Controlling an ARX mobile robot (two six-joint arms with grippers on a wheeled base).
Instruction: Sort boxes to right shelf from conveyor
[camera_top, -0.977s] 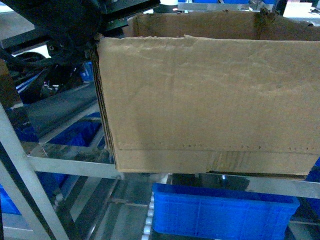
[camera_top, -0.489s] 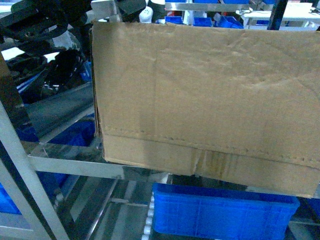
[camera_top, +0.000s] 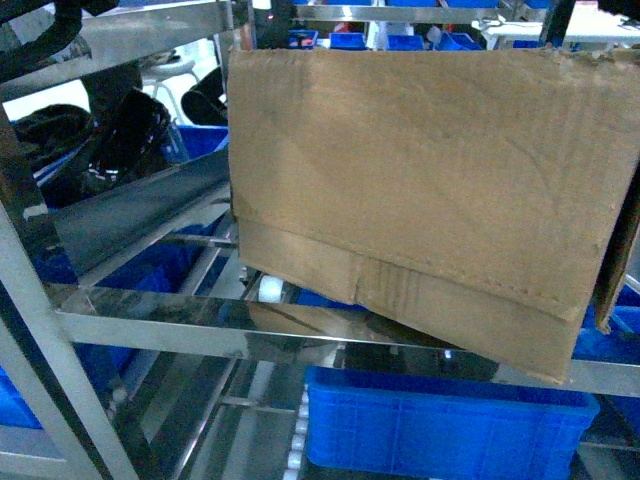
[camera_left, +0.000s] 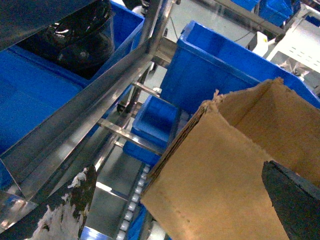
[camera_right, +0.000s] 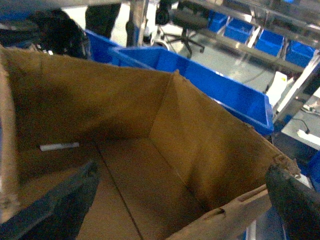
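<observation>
blue plastic bins (camera_top: 440, 425), office chair (camera_right: 187, 20)

Both grippers spread wide, seen only from the wrist cameras

The left gripper (camera_left: 180, 200) shows two dark fingers set far apart at the bottom of its wrist view: the left-hand finger (camera_left: 80, 192) is frayed and flecked with white at its tip, the right-hand one reaches in from the lower right corner. The right gripper (camera_right: 182, 197) likewise has its two dark fingers (camera_right: 62, 205) parted widely, one at the lower left and one at the lower right. Only a small part of each arm can be made out in the head view.
</observation>
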